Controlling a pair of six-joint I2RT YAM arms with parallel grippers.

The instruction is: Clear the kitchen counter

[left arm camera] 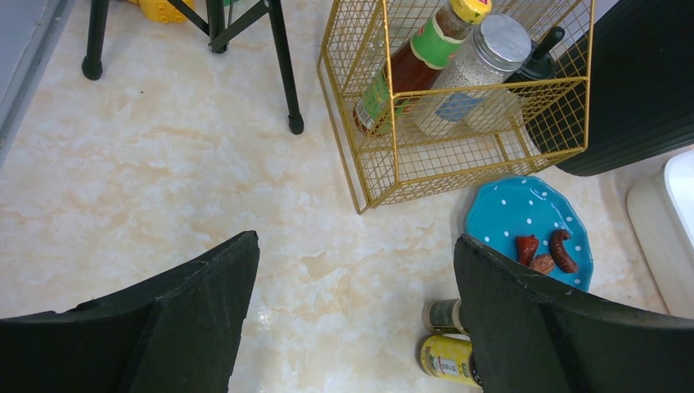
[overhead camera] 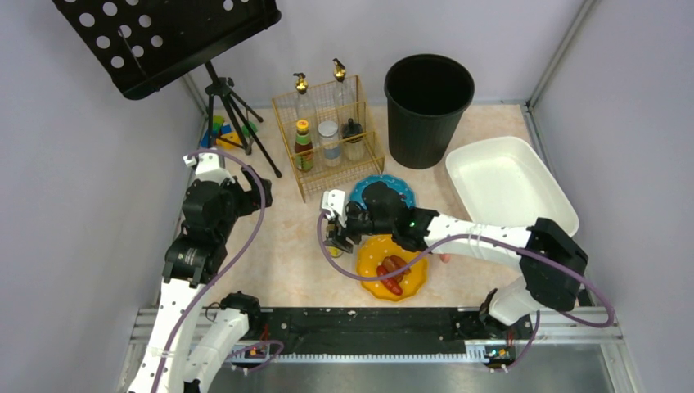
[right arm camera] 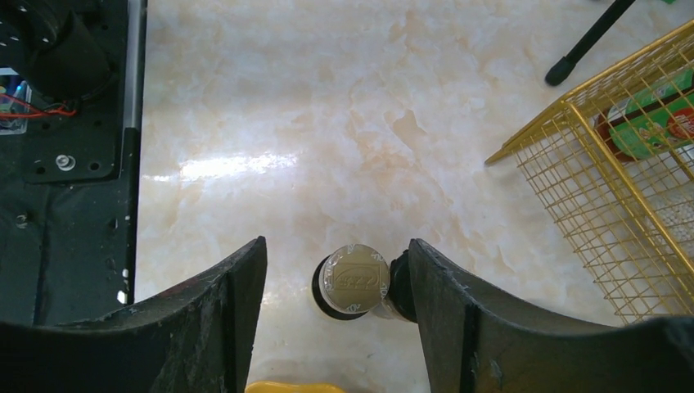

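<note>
Kitchen counter (overhead camera: 278,246) is spreading across the middle of the top view, beige marble under everything. Low in the right wrist view, a small jar (right arm camera: 353,281) is standing between the partly open jaws of the right gripper (right arm camera: 335,250), touching the finger at frame right and clear of the other, so nothing is being gripped. Centring before closing should, I judge, be preventing a topple. Left gripper (left arm camera: 356,241) is hanging open, empty. Lid lettering and the yellow label are showing too blurred to read.

The beige marbled kitchen counter (overhead camera: 286,246) carries a tripod (overhead camera: 245,131) at upper left, a gold rack (overhead camera: 344,180) and black bin (overhead camera: 425,131) at top, a white tub (overhead camera: 507,184) at right, and a blue plate (overhead camera: 360,192), yellow plate (overhead camera: 413,282) and small jar (overhead camera: 334,243) at centre.
</note>
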